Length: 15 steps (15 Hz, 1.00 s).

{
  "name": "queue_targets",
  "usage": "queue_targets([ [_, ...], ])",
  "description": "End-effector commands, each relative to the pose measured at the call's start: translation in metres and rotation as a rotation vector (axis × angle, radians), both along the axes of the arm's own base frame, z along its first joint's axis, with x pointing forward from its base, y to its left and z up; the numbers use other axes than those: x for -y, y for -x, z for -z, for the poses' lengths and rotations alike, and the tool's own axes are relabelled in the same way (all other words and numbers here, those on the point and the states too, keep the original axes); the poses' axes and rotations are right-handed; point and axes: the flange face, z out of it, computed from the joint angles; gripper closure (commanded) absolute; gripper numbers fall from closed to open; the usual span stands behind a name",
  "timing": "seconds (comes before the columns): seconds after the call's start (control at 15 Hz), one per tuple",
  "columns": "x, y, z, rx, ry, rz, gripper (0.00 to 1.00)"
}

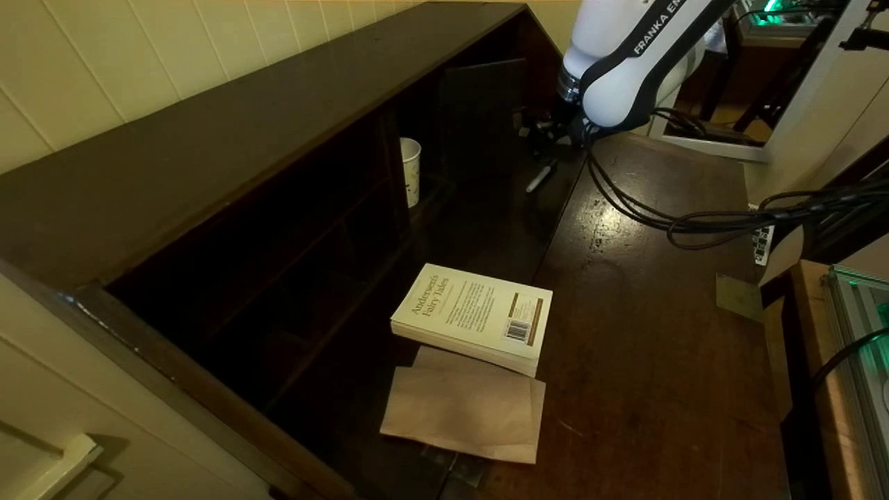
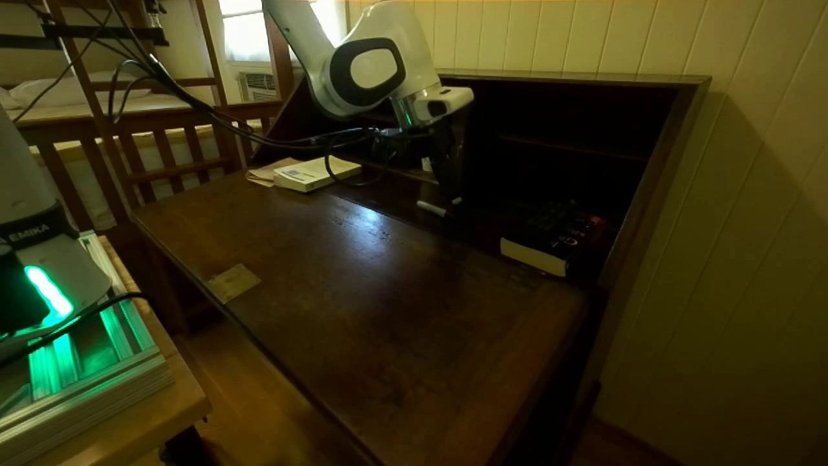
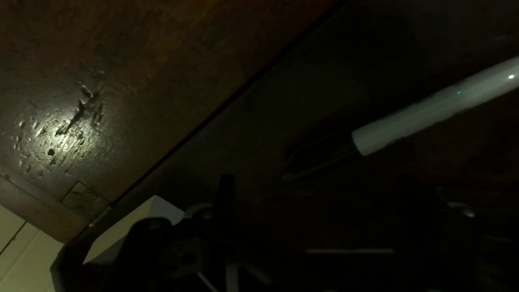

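Note:
My gripper (image 3: 324, 182) is open with nothing between its fingers; they are very dark in the wrist view. A marker (image 3: 434, 107) with a whitish body and a black cap lies just ahead of the fingers, apart from them. In both exterior views the marker (image 1: 539, 178) (image 2: 432, 208) lies on the dark inner strip of the desk. The gripper (image 1: 552, 135) is above and close beside it. It is also dark in an exterior view (image 2: 449, 181), so its exact height over the desk is hard to tell.
A cream book (image 1: 479, 312) (image 2: 317, 173) lies beside brown paper (image 1: 462, 417). A paper cup (image 1: 411, 173) stands in the shelf recess. A thick black book (image 2: 556, 239) lies near the desk's end (image 2: 362, 310). Shelf dividers (image 1: 396, 173) and a dark panel (image 1: 484, 118) stand near the arm; cables hang from it.

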Motion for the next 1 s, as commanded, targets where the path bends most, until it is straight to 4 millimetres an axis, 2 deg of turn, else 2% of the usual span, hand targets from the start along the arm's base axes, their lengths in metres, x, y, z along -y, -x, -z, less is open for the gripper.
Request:
queue_targets([
  [0.0,0.0,-0.012,0.007,0.02,0.006,0.046,0.03],
  [0.2,-0.003,-0.015,0.009,0.011,0.006,0.056,0.26],
  [0.33,-0.004,-0.016,0.01,0.011,0.006,0.063,0.47],
  [0.8,-0.017,-0.019,0.011,-0.02,0.0,0.048,0.96],
  [0.87,-0.018,-0.019,0.011,-0.022,0.001,0.047,0.99],
  [0.93,-0.02,-0.02,0.01,-0.021,0.001,0.043,0.97],
])
